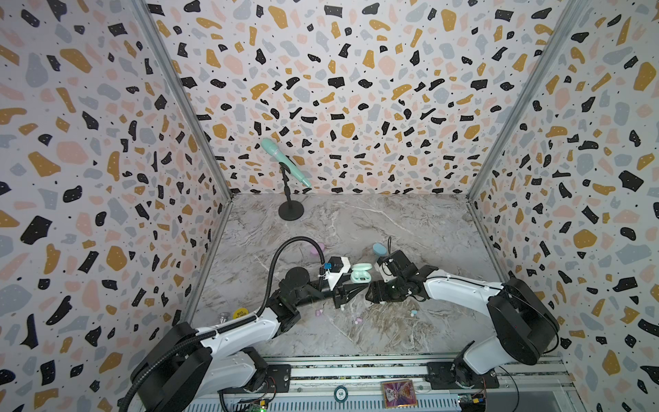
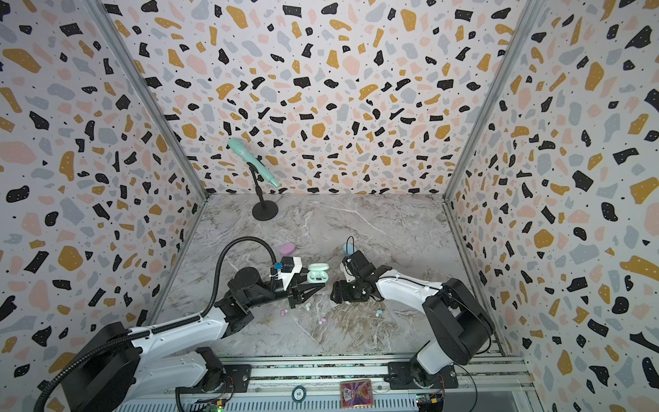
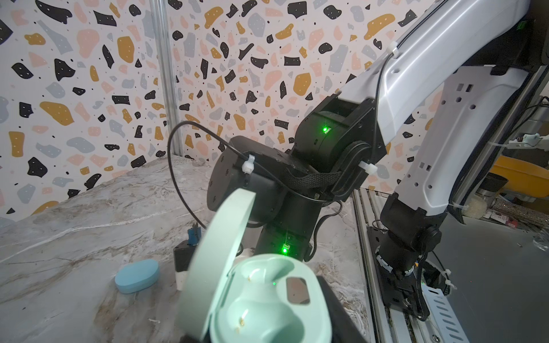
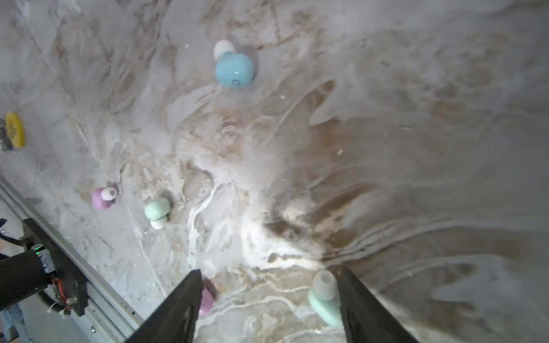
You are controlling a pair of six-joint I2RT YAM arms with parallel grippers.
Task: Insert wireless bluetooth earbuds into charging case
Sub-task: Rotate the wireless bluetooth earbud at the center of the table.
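- At the bottom edge in both top views, a metal rail [image 1: 356,371] carries a poker chip [image 1: 340,393] and a shiny card [image 1: 397,392].
- Just beyond, at lower centre, a blue earbud [image 4: 234,69] lies loose on the marble tabletop [image 1: 392,221]. A pink earbud [image 4: 102,199] and a mint earbud [image 4: 157,210] lie near each other, well apart from it.
- A yellow disc [image 1: 240,314] sits left of them, beside the left arm.
- The right gripper [image 4: 269,271] points down at the marble with its fingers spread and nothing clamped. A second mint earbud [image 4: 325,297] lies just inside one finger, seemingly touching it. A second pink earbud [image 4: 206,301] is half hidden behind the other finger.
- At centre frame the left gripper [image 1: 356,289] is closed on the mint charging case [image 1: 361,273]. The lid is raised, and the left wrist view shows two moulded wells.
- Behind the right wrist lies a closed blue case [image 1: 378,248]; behind the left wrist, a lilac case [image 2: 288,248].
- Farthest back, upper left of centre, a teal microphone [image 1: 285,162] tilts in a black stand [image 1: 290,210] near the back wall.
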